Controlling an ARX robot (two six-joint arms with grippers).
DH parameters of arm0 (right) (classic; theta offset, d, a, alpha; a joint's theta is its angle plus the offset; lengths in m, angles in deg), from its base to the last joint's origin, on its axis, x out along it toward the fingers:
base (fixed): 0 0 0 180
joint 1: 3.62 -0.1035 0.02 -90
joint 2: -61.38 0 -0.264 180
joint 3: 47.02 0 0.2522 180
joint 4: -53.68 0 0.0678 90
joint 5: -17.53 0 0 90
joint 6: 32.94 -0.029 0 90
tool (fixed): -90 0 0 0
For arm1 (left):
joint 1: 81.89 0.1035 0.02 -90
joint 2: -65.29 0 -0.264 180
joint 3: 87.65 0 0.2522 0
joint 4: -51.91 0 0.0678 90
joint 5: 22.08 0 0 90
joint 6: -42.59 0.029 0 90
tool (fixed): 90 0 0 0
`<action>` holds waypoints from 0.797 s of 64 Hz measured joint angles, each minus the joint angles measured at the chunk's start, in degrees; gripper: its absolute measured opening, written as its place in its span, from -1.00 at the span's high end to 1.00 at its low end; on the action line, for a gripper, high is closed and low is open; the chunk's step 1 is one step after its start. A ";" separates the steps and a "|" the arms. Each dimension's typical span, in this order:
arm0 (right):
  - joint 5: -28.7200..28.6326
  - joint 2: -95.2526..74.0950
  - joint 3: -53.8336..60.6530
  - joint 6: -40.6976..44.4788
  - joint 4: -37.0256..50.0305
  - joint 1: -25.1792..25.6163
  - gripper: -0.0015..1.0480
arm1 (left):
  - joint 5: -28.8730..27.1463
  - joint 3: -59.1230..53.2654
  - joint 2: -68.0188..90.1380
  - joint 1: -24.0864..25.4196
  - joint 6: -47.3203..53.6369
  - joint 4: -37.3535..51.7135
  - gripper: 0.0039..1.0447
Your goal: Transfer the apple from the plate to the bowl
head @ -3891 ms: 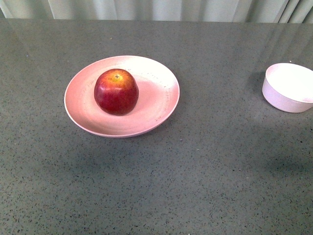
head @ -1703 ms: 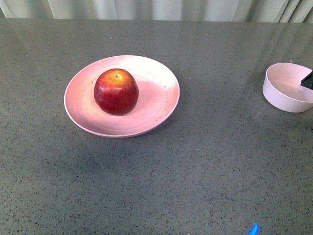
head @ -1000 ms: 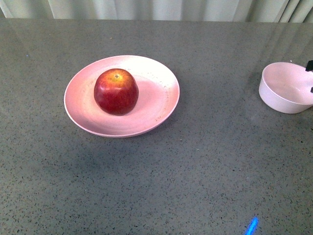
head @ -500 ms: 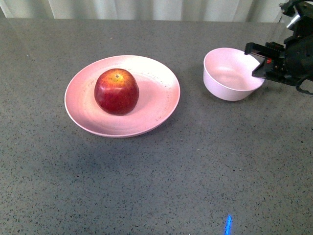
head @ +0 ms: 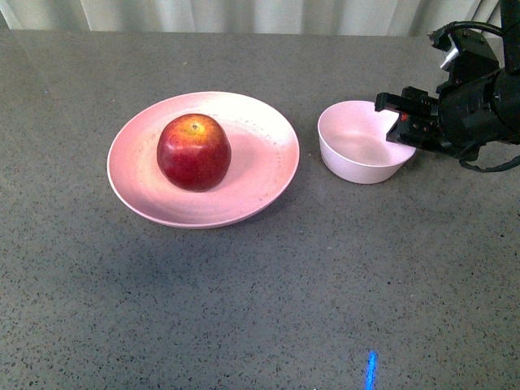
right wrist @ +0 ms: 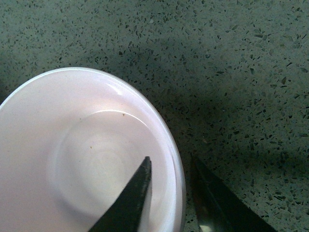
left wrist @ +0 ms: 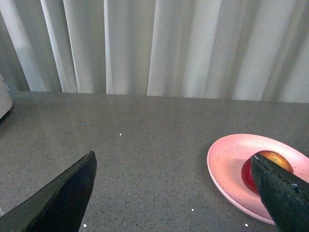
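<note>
Loosens its pinch on the bowl's right-hand wall with the right gripper [head: 388, 120], now opening, one finger inside the rim and one outside, as shown from the right wrist; suits steadying or sliding an empty bowl. Has the bowl standing, seemingly flat, on the bench [head: 244, 309], just beside the plate [head: 268, 175] yet apart from it, probably to shorten the fruit's trip. Leaves the apple [head: 193, 152] untouched on the plate, left of its middle, stem dimple up. Holds the left gripper [left wrist: 171, 193] spread wide and empty above the bench, off to the plate's side and out of the front view, presumably ready for the pick. Calls next for a grasp wide enough for round, glossy skin; risks a slip otherwise
</note>
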 joint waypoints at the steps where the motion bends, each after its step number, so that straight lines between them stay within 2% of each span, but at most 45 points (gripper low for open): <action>1: 0.02 0.11 0.13 -0.04 0.22 0.02 0.32 | 0.00 0.00 0.00 0.00 0.02 0.00 -0.84; 7: 0.68 1.88 1.66 -0.02 2.16 0.37 0.05 | 0.00 0.00 0.00 0.00 0.02 0.00 -0.84; 22: 2.01 14.99 10.40 1.31 9.99 2.60 -0.81 | 0.00 0.00 0.00 0.00 0.02 0.00 -0.84; 25: 1.99 17.20 12.13 1.36 10.84 2.84 -0.86 | 0.00 0.00 0.00 0.00 0.02 0.00 -0.84; 28: 2.03 18.60 13.11 1.64 11.02 2.97 -0.82 | 0.00 0.00 0.00 0.00 0.02 0.00 -0.84; 30: 4.59 18.47 14.60 3.32 15.47 2.95 -0.76 | 0.00 0.00 0.00 0.00 0.02 0.00 -0.84; 35: 10.88 17.79 21.75 8.76 36.50 2.99 -0.50 | -0.02 0.00 0.00 0.00 0.00 0.00 -0.84; 41: 10.95 18.99 29.94 12.31 50.86 3.45 -0.20 | -0.02 0.00 0.00 0.00 0.00 0.00 -0.84; 51: 10.27 27.21 37.97 13.99 55.28 4.59 0.30 | 0.00 0.00 0.00 0.00 0.02 0.00 -0.84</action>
